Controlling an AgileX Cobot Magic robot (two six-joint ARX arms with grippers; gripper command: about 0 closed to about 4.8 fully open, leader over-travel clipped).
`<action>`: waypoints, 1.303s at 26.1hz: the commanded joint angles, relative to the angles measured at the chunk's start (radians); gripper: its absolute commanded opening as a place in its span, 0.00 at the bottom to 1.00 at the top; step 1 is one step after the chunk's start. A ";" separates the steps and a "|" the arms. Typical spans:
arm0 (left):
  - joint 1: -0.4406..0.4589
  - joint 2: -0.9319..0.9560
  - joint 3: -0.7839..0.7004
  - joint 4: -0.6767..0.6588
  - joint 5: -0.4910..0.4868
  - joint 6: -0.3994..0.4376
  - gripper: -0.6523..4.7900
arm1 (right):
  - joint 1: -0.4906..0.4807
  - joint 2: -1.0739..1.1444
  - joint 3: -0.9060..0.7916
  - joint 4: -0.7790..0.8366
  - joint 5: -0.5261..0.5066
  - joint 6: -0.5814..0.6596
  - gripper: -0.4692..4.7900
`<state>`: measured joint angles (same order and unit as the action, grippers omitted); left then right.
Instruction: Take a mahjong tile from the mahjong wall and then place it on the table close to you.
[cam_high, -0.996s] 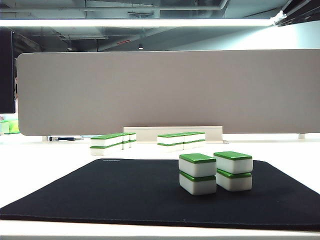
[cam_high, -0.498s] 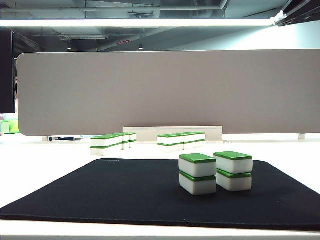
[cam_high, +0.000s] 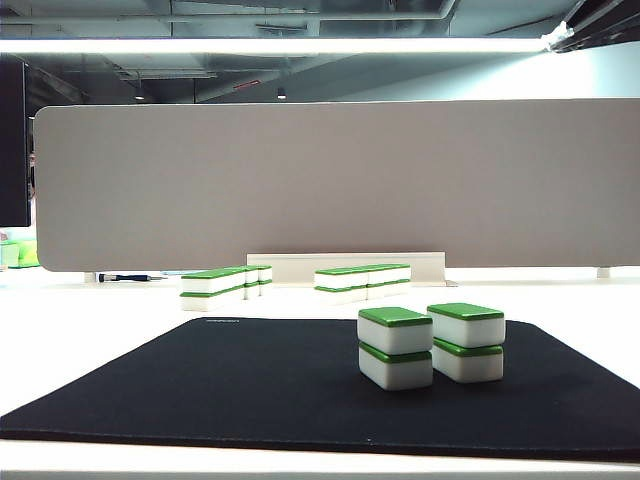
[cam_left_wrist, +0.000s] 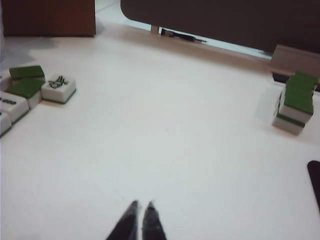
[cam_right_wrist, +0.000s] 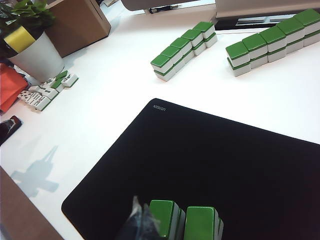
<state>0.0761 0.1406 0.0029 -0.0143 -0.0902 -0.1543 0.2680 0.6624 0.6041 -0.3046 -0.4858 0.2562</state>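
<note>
the black mat (cam_right_wrist: 215, 165) carries a small pale brand word near one corner, printed at about (cam_right_wrist: 159, 107) in the right wrist view; the letters are too small to read with certainty. the same mark shows as a faint smudge on the mat's far left corner in the exterior view and cannot be read there. a loose face-up tile (cam_left_wrist: 59, 87) on the table (cam_left_wrist: 165, 135) bears a dark engraved character, too blurred to make out.
</note>
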 joint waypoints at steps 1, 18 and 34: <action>0.002 -0.026 0.004 -0.021 0.004 0.004 0.15 | 0.002 -0.001 0.003 0.010 0.002 -0.002 0.09; 0.001 -0.137 0.004 -0.175 0.071 0.076 0.15 | 0.002 -0.001 0.003 0.010 0.002 -0.002 0.09; -0.002 -0.135 0.004 -0.173 0.071 0.075 0.15 | 0.002 -0.001 0.003 0.010 0.002 -0.002 0.09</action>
<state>0.0734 0.0048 0.0067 -0.1764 -0.0261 -0.0822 0.2680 0.6628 0.6041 -0.3046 -0.4858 0.2562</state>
